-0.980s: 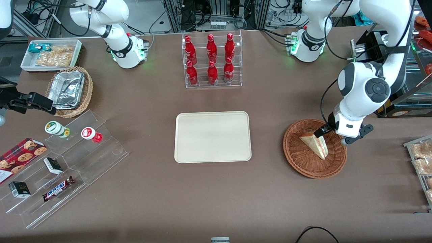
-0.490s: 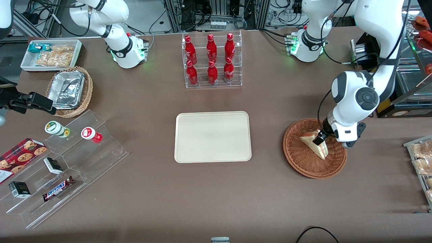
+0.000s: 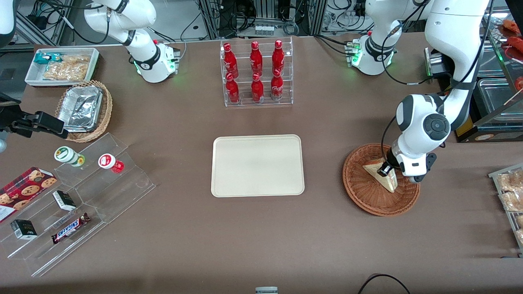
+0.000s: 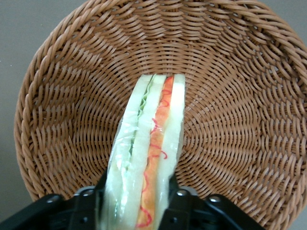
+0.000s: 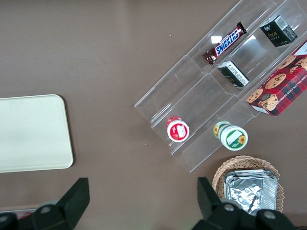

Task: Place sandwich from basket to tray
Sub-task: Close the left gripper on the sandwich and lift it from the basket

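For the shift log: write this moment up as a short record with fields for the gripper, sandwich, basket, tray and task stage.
gripper: left arm's gripper down in the basket, one finger on each side of the sandwich
sandwich: wedge lying in the basket, not lifted clear
basket: brown wicker, toward the working arm's end of the table
tray: cream, mid-table, nothing on it
task stage: grasp at the sandwich, carry to tray not yet done

1 sandwich [image 3: 382,174], 2 baskets [image 3: 378,202], 1 tray [image 3: 257,165], 6 red bottles [image 3: 255,69], 2 grippers [image 3: 386,168].
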Action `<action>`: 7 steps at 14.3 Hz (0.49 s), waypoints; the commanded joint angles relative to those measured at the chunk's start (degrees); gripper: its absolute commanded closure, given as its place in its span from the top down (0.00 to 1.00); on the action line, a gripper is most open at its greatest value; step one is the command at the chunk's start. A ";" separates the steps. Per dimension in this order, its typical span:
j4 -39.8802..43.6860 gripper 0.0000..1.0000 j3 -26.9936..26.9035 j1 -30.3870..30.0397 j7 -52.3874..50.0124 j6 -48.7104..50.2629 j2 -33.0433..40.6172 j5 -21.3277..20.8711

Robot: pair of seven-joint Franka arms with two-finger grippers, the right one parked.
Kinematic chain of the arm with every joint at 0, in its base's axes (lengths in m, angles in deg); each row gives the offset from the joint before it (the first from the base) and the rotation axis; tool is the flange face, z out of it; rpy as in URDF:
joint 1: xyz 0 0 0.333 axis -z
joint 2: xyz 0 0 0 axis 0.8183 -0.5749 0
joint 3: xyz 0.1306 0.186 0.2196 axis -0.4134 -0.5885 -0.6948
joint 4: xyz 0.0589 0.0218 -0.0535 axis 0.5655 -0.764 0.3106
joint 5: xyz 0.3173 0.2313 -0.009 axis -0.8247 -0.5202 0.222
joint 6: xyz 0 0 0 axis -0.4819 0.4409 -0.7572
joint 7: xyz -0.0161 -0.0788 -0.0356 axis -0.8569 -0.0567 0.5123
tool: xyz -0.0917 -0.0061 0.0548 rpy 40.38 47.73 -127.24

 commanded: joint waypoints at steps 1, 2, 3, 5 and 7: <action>3.51 0.04 0.44 0.89 -0.50 5.31 1.43 0.66; 6.14 0.04 1.23 0.80 -0.15 9.25 1.79 0.58; 9.30 0.04 2.11 0.89 1.42 13.47 1.53 0.49; 15.37 0.06 4.30 0.89 12.97 22.00 0.39 0.32; 20.21 0.05 7.37 1.06 20.21 26.24 -1.36 -0.12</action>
